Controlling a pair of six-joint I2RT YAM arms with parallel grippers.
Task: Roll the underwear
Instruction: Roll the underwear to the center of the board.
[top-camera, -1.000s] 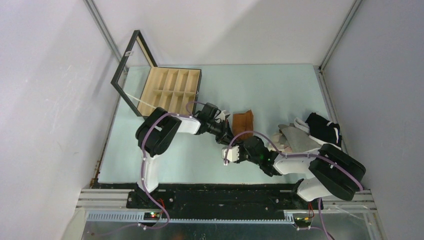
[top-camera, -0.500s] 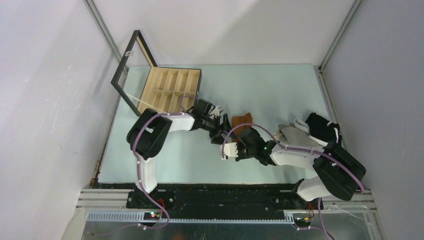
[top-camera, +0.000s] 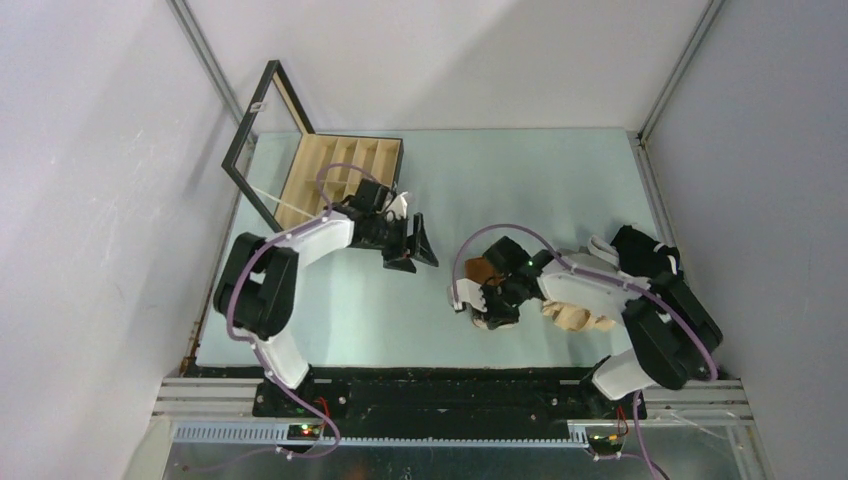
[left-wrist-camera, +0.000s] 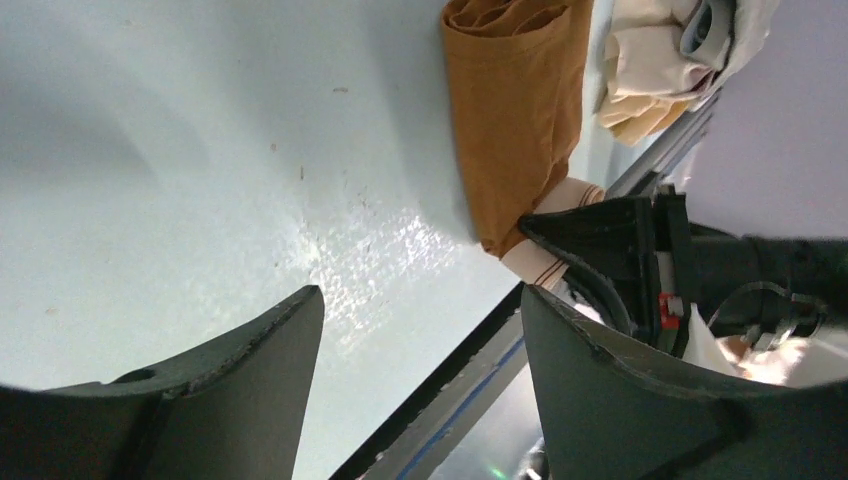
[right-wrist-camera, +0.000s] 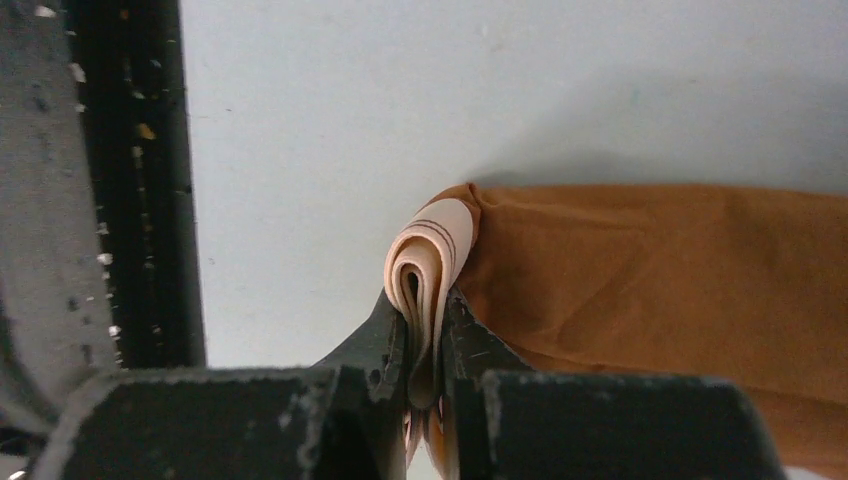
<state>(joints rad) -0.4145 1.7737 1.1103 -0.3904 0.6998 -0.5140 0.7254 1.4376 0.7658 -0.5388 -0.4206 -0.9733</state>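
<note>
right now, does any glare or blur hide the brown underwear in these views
Left wrist view: glare on the table beside the rust-brown underwear, not over it; the left gripper is nearly black. Right wrist view: sharp where the right gripper pinches its edge. Top view: even light.

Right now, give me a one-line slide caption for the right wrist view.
Right gripper pinching the folded pale waistband of the rust-brown underwear lying on the table.

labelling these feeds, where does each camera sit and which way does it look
top external: above and behind, looking down on the table; both arms show.
left wrist: on the left hand, facing the rust-brown underwear; its open jaws show.
right wrist: on the right hand, its shut jaws pinching that garment's band.
All three share the underwear.
</note>
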